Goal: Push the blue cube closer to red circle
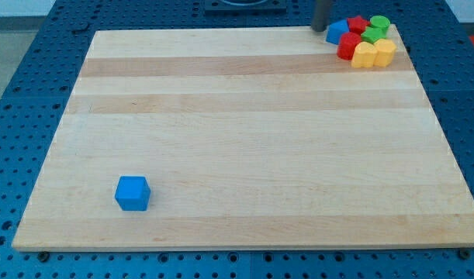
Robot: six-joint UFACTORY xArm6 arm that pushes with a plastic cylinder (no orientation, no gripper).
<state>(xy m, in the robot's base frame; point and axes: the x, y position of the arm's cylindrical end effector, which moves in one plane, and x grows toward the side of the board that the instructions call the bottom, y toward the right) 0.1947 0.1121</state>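
Observation:
The blue cube [133, 193] sits alone near the board's bottom left corner. The red round block [348, 46] is in a tight cluster at the board's top right corner. My tip [321, 29] is at the top edge of the board, just left of that cluster, next to a second blue block [337, 32]. The tip is far from the blue cube, across the board's diagonal.
The cluster also holds another red block [358, 24], a green round block [379, 24], a smaller green block [371, 36] and two yellow blocks [364, 55] [385, 52]. The wooden board [244, 132] lies on a blue perforated table.

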